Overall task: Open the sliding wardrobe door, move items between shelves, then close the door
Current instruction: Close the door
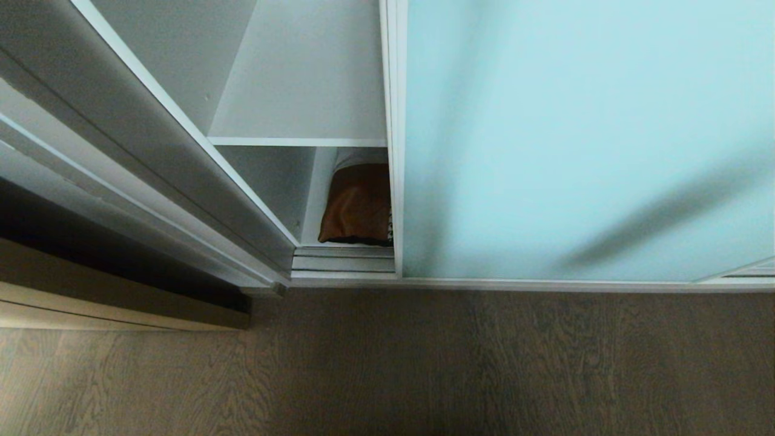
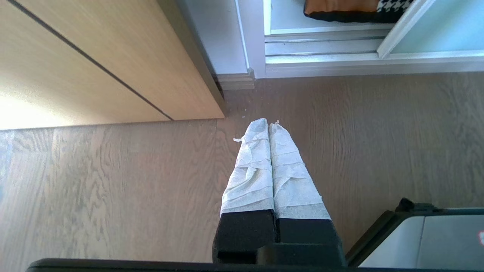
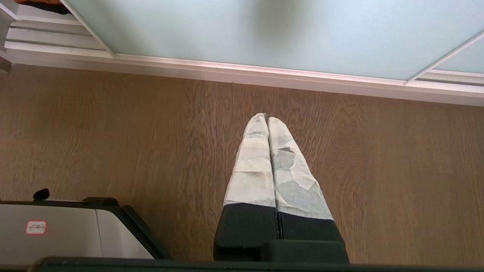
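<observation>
The sliding wardrobe door (image 1: 581, 139) is a pale aqua frosted panel in a thin silver frame, and a narrow gap stands open at its left edge. Through the gap I see a bare white upper shelf (image 1: 303, 85). Below it the rust-brown cushion (image 1: 357, 206) lies on the bottom shelf (image 1: 318, 194), partly hidden behind the door. Neither gripper is in the head view. My left gripper (image 2: 269, 122) is shut and empty over the floor, short of the track; the cushion (image 2: 340, 5) lies beyond it. My right gripper (image 3: 267, 118) is shut and empty over the floor before the door (image 3: 264, 30).
A light wooden door (image 2: 94, 56) stands to the left of the wardrobe's grey side panel (image 1: 151, 139). The silver floor track (image 2: 321, 47) runs along the wardrobe front. Wood-grain floor (image 1: 424, 363) lies before it. My base's corners (image 2: 416, 241) (image 3: 56, 230) show beside the grippers.
</observation>
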Controlling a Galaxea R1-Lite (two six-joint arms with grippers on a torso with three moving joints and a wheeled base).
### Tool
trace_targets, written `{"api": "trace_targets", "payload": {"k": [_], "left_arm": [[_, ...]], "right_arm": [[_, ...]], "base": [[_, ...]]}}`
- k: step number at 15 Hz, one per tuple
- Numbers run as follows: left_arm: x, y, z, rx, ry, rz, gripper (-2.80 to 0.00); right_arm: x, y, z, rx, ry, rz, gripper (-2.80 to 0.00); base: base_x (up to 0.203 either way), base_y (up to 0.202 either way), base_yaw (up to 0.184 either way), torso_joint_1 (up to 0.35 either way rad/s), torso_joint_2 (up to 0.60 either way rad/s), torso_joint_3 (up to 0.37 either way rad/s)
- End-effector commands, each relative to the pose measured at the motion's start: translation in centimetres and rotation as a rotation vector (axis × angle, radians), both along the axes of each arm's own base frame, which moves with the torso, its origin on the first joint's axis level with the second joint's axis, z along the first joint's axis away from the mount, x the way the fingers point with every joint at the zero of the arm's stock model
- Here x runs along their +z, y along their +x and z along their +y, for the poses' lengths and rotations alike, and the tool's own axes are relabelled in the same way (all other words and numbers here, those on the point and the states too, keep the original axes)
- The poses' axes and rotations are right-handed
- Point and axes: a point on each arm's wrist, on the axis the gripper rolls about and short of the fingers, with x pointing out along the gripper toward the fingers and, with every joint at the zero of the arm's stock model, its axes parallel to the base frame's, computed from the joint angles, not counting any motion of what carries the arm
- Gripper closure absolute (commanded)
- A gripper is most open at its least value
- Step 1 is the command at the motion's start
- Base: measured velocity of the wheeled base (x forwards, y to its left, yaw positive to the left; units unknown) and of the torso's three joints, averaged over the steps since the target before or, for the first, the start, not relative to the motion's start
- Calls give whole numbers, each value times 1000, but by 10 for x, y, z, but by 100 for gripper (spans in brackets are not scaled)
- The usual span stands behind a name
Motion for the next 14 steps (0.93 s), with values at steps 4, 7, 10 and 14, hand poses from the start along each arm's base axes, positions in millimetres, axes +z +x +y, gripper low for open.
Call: {"api": "trace_targets", "payload": {"k": [4, 7, 10, 14], "left_arm": [[0, 0, 0, -2, -10, 14, 0], [20, -4, 0, -16, 0, -17, 0], [100, -15, -2, -68, -16, -159, 0], [180, 33, -6, -280, -84, -17, 0]], "right_arm": [[0, 0, 0, 0, -1, -2, 0], [0, 0, 0, 0, -1, -2, 0], [0, 0, 0, 0, -1, -2, 0], [0, 0, 0, 0, -1, 0, 0]], "base": [[0, 0, 0, 0, 0, 0], [0, 0, 0, 0, 0, 0], [0, 0, 0, 0, 0, 0], [0, 0, 0, 0, 0, 0]]}}
